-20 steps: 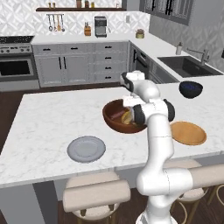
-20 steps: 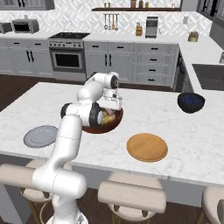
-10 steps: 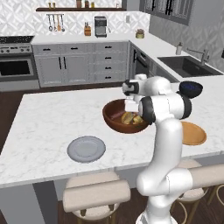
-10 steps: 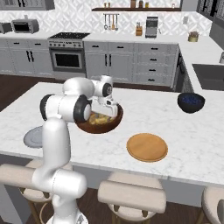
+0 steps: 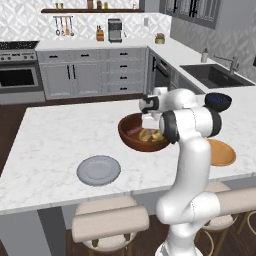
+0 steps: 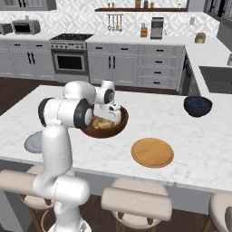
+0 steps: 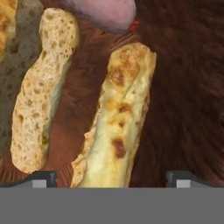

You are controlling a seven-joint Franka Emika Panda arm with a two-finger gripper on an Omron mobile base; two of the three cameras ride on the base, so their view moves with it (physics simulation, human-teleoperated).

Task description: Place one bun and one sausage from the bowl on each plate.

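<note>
The arm folds at its elbow and reaches down into the bowl [image 5: 131,134] near the middle of the countertop [image 5: 55,130]. Its gripper [image 7: 111,178] hangs wide open, empty, straddling a bun [image 7: 118,122] lying on the bowl's floor.

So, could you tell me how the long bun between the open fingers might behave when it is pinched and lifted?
The bun looks porous and crusty, so probably light and somewhat squashable. It is long and narrow; gripped off-centre it may tilt. Lying flat in the bowl, it seems unlikely to roll.
</note>
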